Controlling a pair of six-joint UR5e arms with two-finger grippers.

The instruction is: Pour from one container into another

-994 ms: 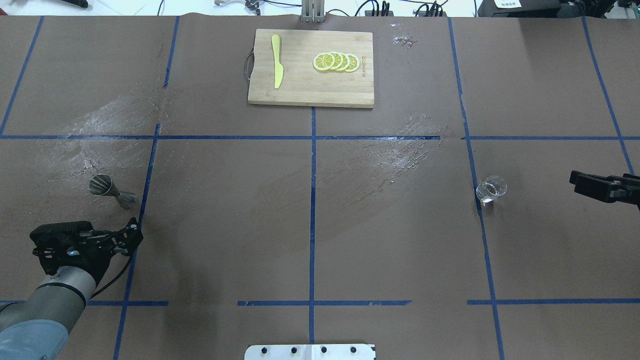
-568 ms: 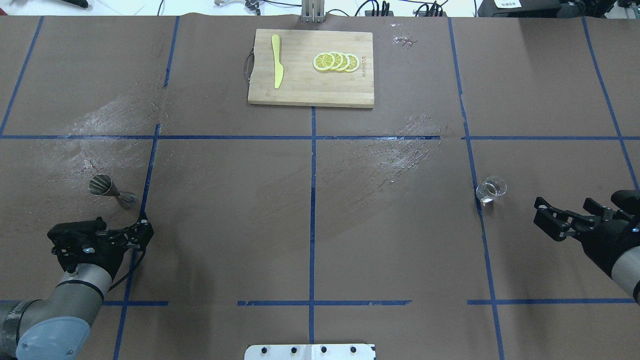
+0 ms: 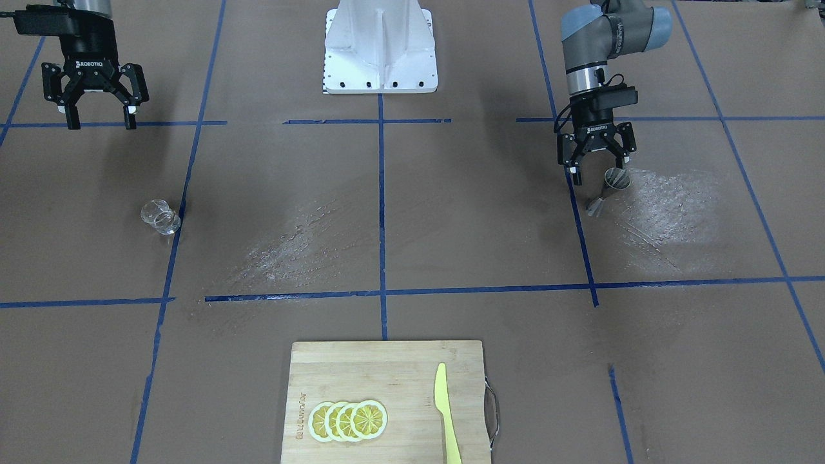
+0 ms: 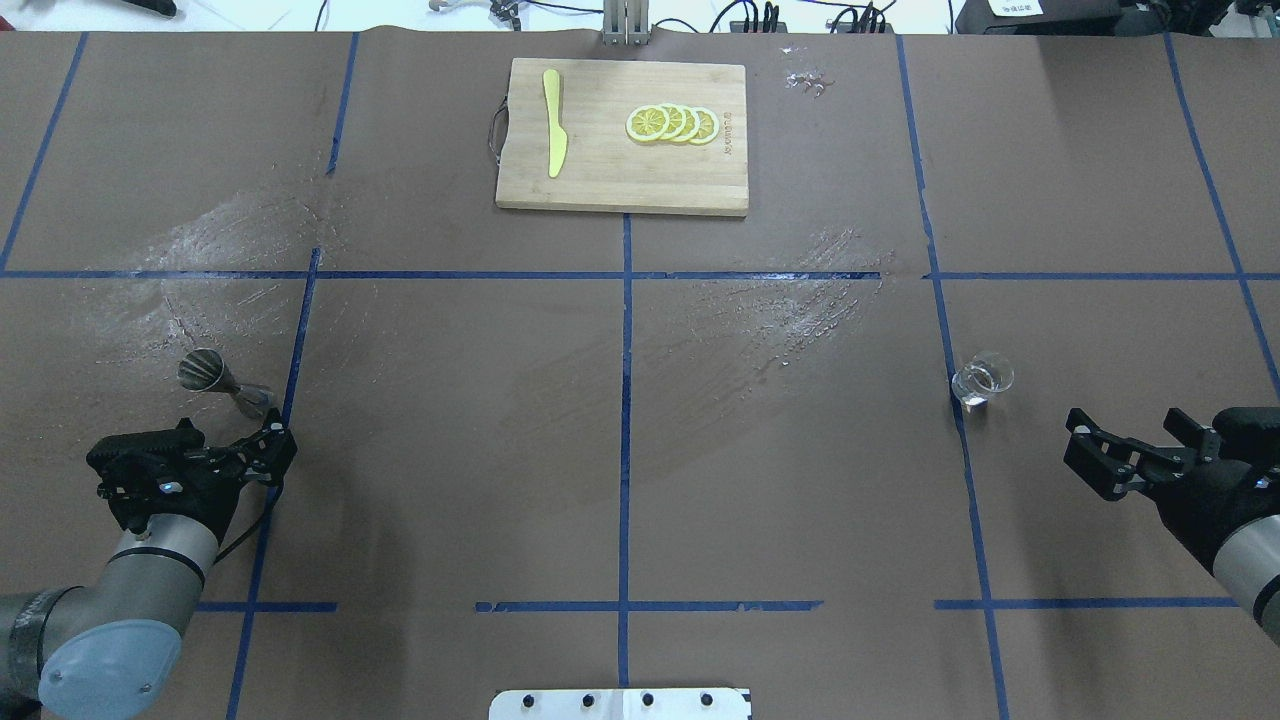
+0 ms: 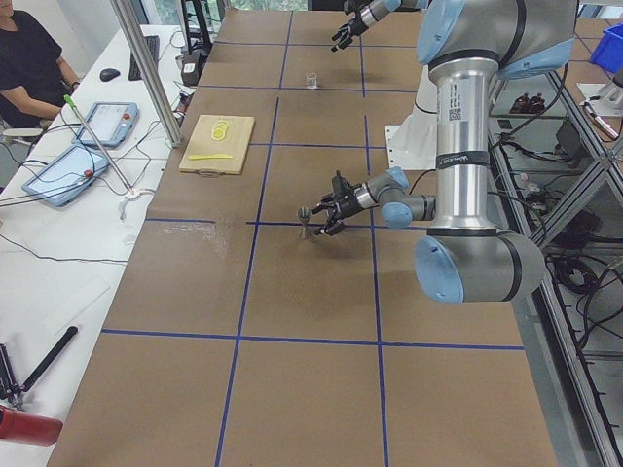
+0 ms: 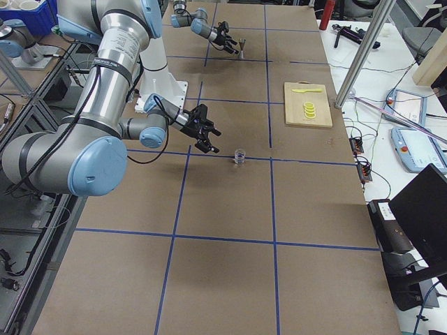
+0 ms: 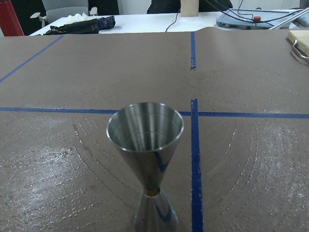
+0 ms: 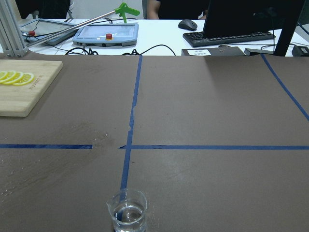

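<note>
Standing jigger [image 3: 606,192] sits just ahead of left tool [image 3: 601,173].

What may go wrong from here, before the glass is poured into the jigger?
The small grey steel jigger stands on a narrow base, and the open left gripper is close to it: a finger might tip it. The small clear glass tumbler seems to hold liquid; the open right gripper, apart from it, might knock it and spill.
</note>
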